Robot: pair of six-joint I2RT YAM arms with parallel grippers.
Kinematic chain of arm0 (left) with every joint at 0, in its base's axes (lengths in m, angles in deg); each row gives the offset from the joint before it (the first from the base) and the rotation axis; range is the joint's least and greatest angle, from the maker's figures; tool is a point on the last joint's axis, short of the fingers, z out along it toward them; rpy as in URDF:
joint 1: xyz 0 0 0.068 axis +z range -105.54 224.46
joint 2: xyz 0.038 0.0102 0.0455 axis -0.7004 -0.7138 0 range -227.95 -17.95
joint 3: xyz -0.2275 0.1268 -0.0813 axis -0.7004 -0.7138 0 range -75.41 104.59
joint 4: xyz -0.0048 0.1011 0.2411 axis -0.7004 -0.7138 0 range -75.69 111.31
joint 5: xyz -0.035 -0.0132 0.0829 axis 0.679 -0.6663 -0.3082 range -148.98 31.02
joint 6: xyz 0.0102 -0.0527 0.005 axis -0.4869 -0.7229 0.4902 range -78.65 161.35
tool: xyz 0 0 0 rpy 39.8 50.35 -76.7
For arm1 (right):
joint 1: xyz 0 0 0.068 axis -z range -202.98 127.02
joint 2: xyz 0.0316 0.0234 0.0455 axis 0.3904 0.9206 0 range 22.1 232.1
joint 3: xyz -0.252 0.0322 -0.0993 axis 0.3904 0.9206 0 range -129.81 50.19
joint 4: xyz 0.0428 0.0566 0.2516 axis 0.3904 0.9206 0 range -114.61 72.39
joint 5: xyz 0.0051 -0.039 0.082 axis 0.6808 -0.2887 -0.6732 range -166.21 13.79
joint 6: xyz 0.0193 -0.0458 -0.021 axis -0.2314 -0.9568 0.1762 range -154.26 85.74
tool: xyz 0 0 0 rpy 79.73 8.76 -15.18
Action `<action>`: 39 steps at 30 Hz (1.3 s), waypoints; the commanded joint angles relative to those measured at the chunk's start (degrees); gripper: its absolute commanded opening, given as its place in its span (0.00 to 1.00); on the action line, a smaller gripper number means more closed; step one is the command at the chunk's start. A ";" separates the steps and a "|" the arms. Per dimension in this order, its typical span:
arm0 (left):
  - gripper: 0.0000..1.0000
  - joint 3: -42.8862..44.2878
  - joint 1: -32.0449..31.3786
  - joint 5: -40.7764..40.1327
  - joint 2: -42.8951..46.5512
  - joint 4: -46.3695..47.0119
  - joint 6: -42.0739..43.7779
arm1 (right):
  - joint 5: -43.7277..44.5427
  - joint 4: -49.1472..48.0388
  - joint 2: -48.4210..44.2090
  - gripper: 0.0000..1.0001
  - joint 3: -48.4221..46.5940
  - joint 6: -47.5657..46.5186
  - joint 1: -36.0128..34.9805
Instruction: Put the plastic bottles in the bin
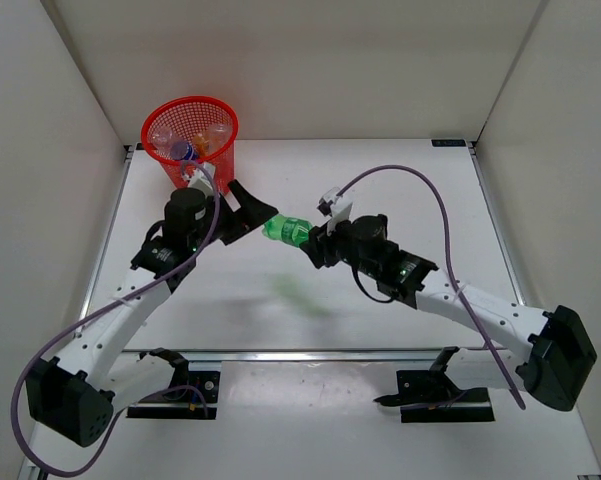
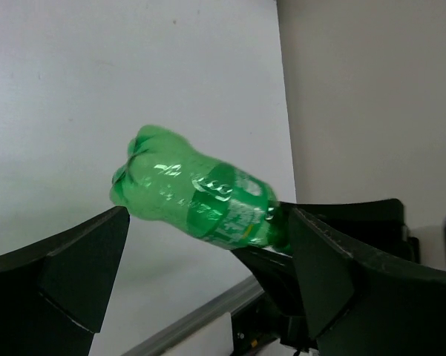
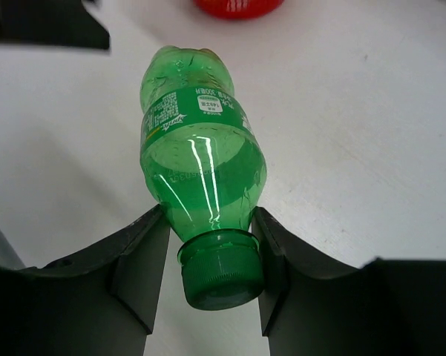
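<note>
Looking from above, the right pincer (image 1: 313, 243) is clenched on the capped neck of the small green plastic bottle (image 1: 287, 230). It holds the bottle level over the white bench (image 1: 400, 190), base just beside the tips of the left pincer (image 1: 255, 215), which gapes wide and grasps nothing. Behind stands the round red mesh bin (image 1: 212, 168), other bottles (image 1: 190, 140) inside. Left wrist view: the bottle's lobed base shows between the spread fingers (image 2: 74, 259). Right wrist view: both fingers (image 3: 133, 259) squeeze the neck just above the green cap (image 3: 223, 278).

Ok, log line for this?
right gripper: shut on green bottle, at neck | left gripper: open at its base | bin: bottles inside | stage: likely handover
</note>
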 commanded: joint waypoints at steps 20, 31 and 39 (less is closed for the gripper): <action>0.84 -5.00 -2.43 -1.51 -5.76 12.15 -13.98 | 4.10 -36.63 2.71 0.00 5.97 0.63 -8.94; 0.36 -1.14 2.75 -1.86 -5.13 8.82 -6.96 | -3.45 -29.43 1.31 0.83 4.91 2.74 -4.38; 0.40 24.57 11.20 -18.62 -13.92 1.07 7.01 | -2.40 -7.92 -6.95 0.99 4.56 6.25 4.57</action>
